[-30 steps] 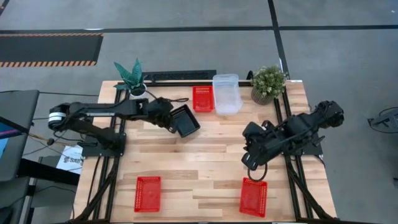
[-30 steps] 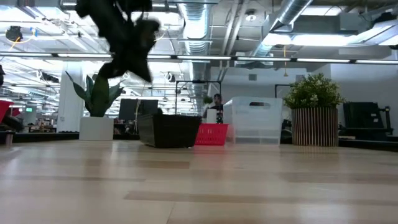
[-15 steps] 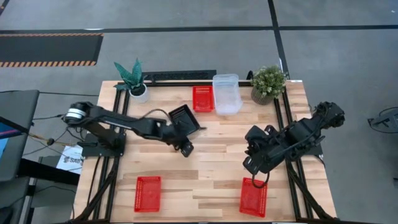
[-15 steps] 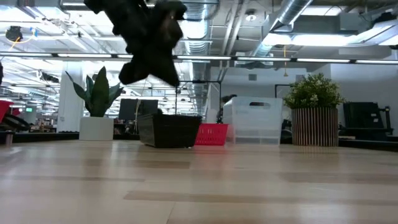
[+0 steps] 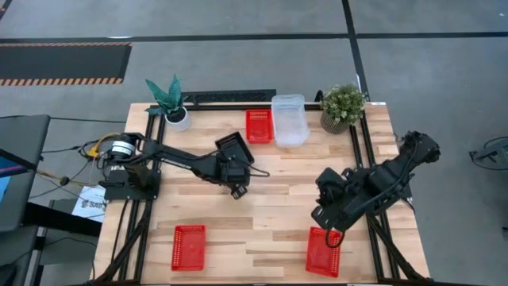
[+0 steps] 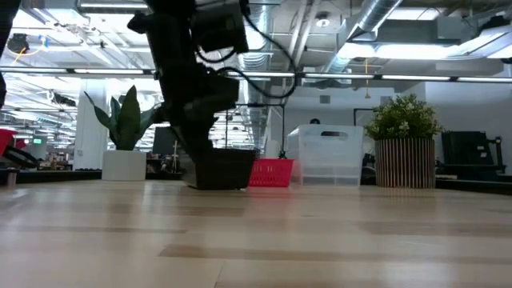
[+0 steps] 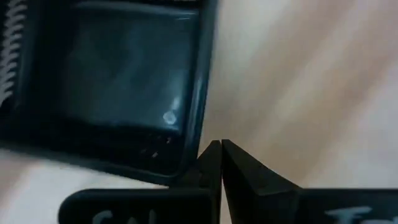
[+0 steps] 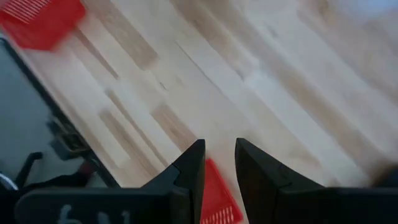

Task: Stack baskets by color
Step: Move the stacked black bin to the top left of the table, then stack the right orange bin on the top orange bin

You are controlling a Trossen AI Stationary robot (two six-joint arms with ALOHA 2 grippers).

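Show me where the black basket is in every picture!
High view: the black basket sits back of centre, partly under the left hand, left of the far red basket.
Low view: middle distance, left of centre, behind the left arm.
Left wrist view: fills the upper left, just beyond the shut fingertips.
Right wrist view: not in it.
Shared landmark: the far red basket beside it, seen in the high and low views.

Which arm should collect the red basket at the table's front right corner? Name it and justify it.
Right. Its tool hangs slightly open just behind that red basket, whose corner shows between the fingers in the right wrist view. The left tool is shut, mid-table beside the black basket, far from that corner.
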